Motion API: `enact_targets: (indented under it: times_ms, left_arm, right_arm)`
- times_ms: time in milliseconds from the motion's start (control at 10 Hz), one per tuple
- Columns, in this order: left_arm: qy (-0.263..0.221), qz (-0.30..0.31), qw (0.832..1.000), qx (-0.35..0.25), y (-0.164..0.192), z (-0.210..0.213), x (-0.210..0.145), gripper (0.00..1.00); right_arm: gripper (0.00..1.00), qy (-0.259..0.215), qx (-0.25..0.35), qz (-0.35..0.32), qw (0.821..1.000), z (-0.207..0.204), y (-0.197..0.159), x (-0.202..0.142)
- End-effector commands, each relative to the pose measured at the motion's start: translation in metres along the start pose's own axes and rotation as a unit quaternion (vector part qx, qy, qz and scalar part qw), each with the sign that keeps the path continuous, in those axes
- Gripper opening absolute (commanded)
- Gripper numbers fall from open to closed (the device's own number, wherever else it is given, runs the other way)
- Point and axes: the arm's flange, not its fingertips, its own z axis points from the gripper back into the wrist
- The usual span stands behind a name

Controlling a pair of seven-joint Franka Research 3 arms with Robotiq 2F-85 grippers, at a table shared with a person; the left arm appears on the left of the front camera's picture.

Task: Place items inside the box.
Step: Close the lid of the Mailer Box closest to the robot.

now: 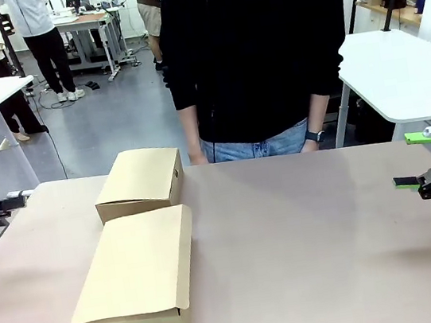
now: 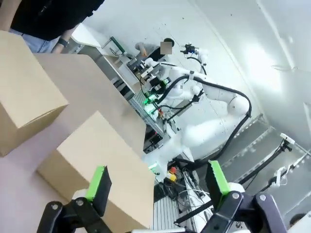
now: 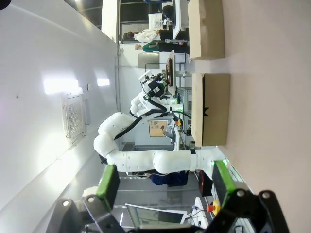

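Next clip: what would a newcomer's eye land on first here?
Two closed tan cardboard boxes sit left of centre on the table: the larger box nearer the robot, the smaller box behind it. A person in a black top stands at the far edge. The right gripper hangs open and empty at the right edge, and the left gripper is open too.

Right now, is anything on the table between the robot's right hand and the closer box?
Nothing visible is. The right hand hangs open near the table's right edge, and bare table stretches from there to the closer box, whose lid is shut.
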Motion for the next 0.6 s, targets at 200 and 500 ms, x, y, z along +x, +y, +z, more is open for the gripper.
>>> enact_targets:
  times_ms: [200, 500]
  left_arm:
    - [0.057, -0.048, 0.997, -0.015, -0.0251, -0.0273, -0.0037, 1.0]
    - [0.057, -0.048, 0.997, -0.015, -0.0251, -0.0273, -0.0037, 1.0]
  right_arm:
    - [1.0, -0.009, 0.001, -0.008, 1.0, -0.0017, 0.0054, 0.0012]
    - [1.0, -0.009, 0.001, -0.008, 1.0, -0.0017, 0.0054, 0.0012]
